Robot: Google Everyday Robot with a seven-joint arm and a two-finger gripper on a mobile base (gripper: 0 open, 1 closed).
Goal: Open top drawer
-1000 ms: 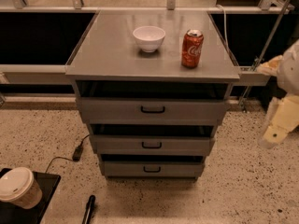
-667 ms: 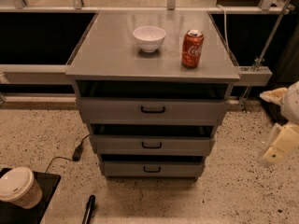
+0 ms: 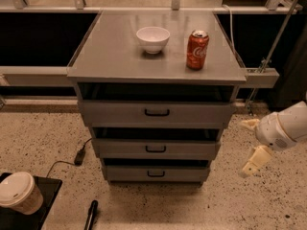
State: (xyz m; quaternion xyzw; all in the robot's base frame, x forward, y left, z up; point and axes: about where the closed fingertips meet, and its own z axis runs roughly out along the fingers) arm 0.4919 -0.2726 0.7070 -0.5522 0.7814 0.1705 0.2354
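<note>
The top drawer [image 3: 192,114] is the widest of three grey drawers under the cabinet top, with a flat front and a small black loop handle [image 3: 157,112]. A dark gap shows above its front. My gripper [image 3: 251,144] hangs at the right of the cabinet, level with the middle drawer [image 3: 192,149] and apart from all the drawers. Its two cream fingers [image 3: 256,160] are spread apart and hold nothing. The white arm behind it runs out of view at the right edge.
A white bowl [image 3: 153,38] and a red soda can [image 3: 197,50] stand on the cabinet top [image 3: 110,56]. The bottom drawer [image 3: 129,173] is narrowest. A paper cup [image 3: 19,192] on a dark tray, a black cable [image 3: 79,155] and a black pen [image 3: 90,215] lie at the lower left of the speckled floor.
My gripper has moved down and a little left, from beside the cabinet top to level with the middle drawer. The drawers, bowl and can have not moved.
</note>
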